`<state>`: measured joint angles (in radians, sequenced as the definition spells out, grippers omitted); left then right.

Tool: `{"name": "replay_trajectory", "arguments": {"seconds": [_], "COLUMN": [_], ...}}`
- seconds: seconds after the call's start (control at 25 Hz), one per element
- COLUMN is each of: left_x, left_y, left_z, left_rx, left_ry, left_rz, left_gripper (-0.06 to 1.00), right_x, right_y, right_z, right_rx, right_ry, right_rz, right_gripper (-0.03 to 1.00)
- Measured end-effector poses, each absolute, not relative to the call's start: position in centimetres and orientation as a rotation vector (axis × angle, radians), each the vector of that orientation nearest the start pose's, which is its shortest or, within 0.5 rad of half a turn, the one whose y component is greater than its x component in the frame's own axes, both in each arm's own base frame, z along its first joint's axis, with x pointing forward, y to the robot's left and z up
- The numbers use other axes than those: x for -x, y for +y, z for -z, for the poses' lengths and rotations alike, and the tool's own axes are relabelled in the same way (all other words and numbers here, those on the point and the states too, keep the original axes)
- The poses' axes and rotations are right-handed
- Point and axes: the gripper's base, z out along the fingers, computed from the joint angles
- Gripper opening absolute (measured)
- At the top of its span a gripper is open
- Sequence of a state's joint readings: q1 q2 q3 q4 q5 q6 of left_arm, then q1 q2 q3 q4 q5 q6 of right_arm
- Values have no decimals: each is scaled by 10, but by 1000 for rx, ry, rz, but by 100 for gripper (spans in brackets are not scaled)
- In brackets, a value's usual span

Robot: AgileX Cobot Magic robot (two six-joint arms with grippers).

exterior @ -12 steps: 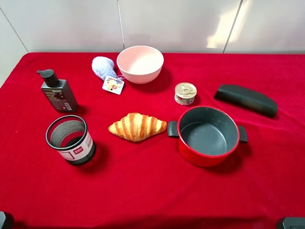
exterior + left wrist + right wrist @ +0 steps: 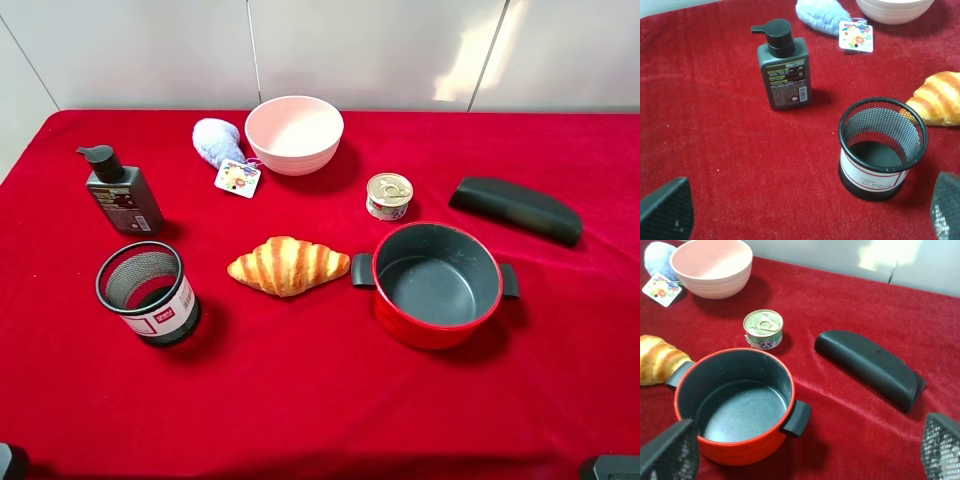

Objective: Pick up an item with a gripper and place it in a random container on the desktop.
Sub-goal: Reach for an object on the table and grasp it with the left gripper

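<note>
Nothing here has changed in the last half second. Every object sits just where it did, and neither arm has come any further into the high view.

The plush toy (image 2: 217, 141) lies at the back of the red tabletop (image 2: 300, 400), left of the middle. It is right up against the left side of the pink bowl (image 2: 294, 133); whether they actually touch I cannot tell. Its paper tag (image 2: 238, 178) lies flat on the cloth just in front of it. The bowl stands upright.

The left gripper (image 2: 806, 210) is released, its fingers spread wide and holding nothing. It hangs high over the near left part of the table, with the mesh cup (image 2: 883, 145) just ahead of it. The pump bottle (image 2: 784, 70) stands upright beyond the cup. The toy is well apart from this gripper, at the far end of its view.

The right gripper (image 2: 806, 449) is likewise released, its fingers wide apart and nothing between them. It hangs over the near right side, close in front of the red pot (image 2: 430, 335). Past the pot a small tin (image 2: 763, 329) stands upright, and a long black case (image 2: 870, 367) lies on the cloth to the right.

The croissant (image 2: 288, 265) lies in the middle of the table, its right tip just beside the pot's left handle.
</note>
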<state>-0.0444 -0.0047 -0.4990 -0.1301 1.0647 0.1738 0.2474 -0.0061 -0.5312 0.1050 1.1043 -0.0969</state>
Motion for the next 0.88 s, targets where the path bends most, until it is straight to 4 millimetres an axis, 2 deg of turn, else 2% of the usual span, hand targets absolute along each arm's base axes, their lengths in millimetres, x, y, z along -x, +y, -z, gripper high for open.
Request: {"name": "replay_trajectory", "arguments": {"seconds": [0.88], "left_x": [6], "left_y": [-10], "left_z": [-277], "left_rx": [-228], "left_ry": [2026], "left_rz": [75], "left_gripper": [92], "right_x": [13], "right_y": [5], "right_z": [-283], "right_rx": [361], "right_ry": [2020], "right_rz": [-219], "right_gripper": [69]}}
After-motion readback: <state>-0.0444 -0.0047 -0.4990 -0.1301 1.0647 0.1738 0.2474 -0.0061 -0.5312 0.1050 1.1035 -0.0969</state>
